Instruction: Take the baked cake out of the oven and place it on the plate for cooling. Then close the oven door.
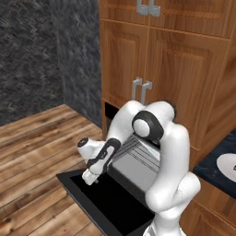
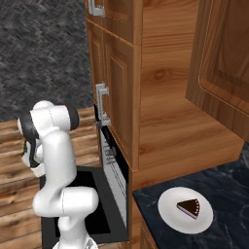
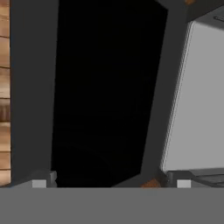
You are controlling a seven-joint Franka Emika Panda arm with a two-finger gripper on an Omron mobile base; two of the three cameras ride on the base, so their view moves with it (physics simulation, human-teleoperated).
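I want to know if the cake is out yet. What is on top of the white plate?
The dark brown cake slice sits on the plate, on the dark counter. The plate under the slice is mostly bare.

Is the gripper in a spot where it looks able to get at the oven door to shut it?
Probably yes. The open gripper hangs just above the lowered oven door, nothing lies between them, and the cake already sits on the plate.

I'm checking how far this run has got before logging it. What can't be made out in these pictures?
- oven cavity: left base view, the arm hides most of it.
- oven door handle: right base view, behind the robot's body.
- plate: left base view, cut off by the edge.
- hand: small; finger gap unclear.
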